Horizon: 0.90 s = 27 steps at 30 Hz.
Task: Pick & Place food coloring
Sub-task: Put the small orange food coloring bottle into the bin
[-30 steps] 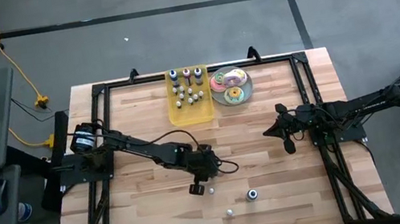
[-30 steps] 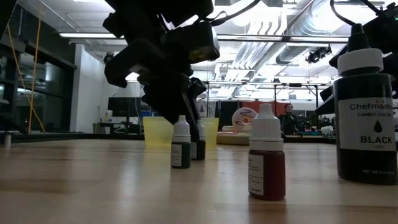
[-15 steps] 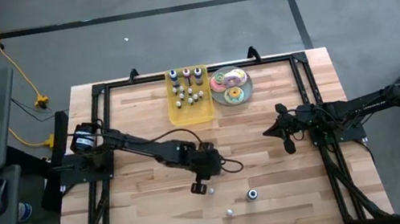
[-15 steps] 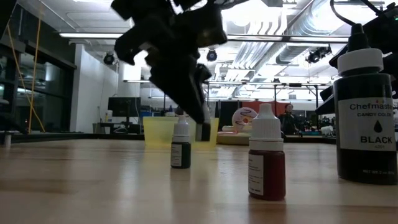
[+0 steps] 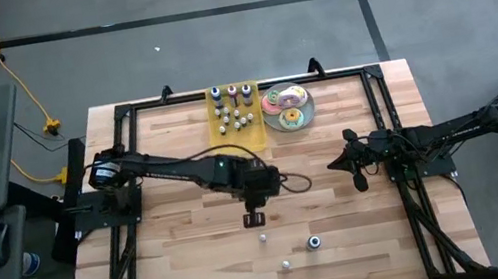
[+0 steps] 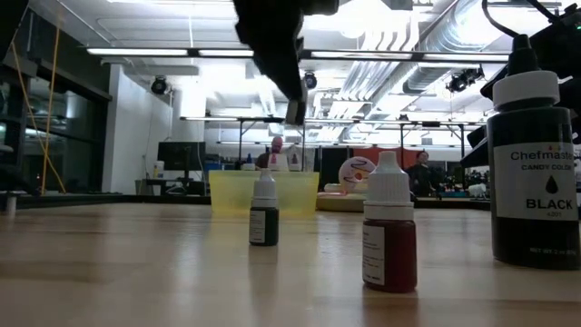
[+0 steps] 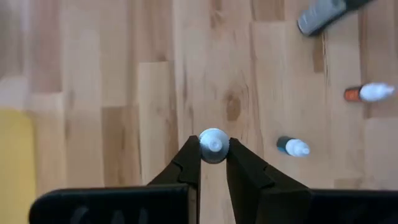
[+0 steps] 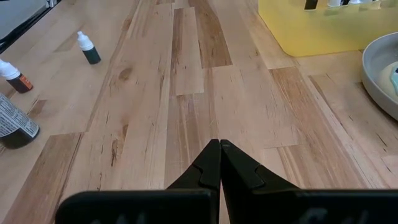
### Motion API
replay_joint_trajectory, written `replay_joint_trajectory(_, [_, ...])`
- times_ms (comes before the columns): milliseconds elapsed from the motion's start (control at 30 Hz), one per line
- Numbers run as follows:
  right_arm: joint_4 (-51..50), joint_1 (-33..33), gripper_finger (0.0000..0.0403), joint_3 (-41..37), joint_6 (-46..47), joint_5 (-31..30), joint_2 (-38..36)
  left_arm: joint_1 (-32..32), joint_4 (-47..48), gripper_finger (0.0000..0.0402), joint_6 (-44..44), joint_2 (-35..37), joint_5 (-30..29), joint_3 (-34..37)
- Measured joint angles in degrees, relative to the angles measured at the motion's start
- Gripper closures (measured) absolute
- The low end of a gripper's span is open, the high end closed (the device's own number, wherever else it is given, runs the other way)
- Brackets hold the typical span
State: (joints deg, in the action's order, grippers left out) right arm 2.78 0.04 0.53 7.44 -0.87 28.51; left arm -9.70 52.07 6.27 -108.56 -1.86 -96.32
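Observation:
My left gripper [image 5: 254, 218] hangs over the middle of the table, shut on a tiny white-capped food coloring bottle [image 7: 213, 144], high above the wood in the low view [image 6: 295, 111]. A dark green bottle [image 6: 264, 213], a red bottle [image 6: 388, 238] and a large black bottle [image 6: 531, 163] stand upright on their bases on the table. Several more bottles stand in the yellow tray [image 5: 238, 133] at the far edge. My right gripper [image 5: 357, 170] is shut and empty at the table's right. My left gripper pinches the bottle between its two fingertips at its white cap [image 7: 213, 142], one finger on each side. The fingers come from above, pointing down. The bottle hangs upright below them, lifted clear of the table.
A round plate of doughnuts [image 5: 286, 108] sits right of the yellow tray. The loose bottles stand near the table's front, right of centre: green [image 5: 263, 237], black [image 5: 314, 242], red [image 5: 286, 265]. Black frame rails run along the table's sides.
My left gripper has gone up and a little toward the far edge, with the small bottle. The bottle stood on the table beside the green bottle a second ago and now hangs lifted clear. The green bottle has stayed in place.

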Motion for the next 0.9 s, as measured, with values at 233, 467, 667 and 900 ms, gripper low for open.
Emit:
replay_joint_trajectory(233, [-0.2,0.0,0.0402,0.0,0.0,0.0,0.0,2.0,5.7,0.0366,8.6,2.9,0.0,-3.2])
replay_joint_trajectory(467, [0.0,0.0,0.0402,0.0,0.0,0.0,0.0,5.0,7.7,0.0366,12.0,7.2,-0.2,-3.2])
replay_joint_trajectory(667, [0.0,0.0,0.0402,0.0,0.0,0.0,0.0,9.9,12.0,0.0366,14.1,11.7,-4.1,-3.0])
replay_joint_trajectory(900, [0.0,0.0,0.0402,0.0,0.0,0.0,0.0,17.6,9.6,0.0366,20.0,16.8,-7.0,2.6])
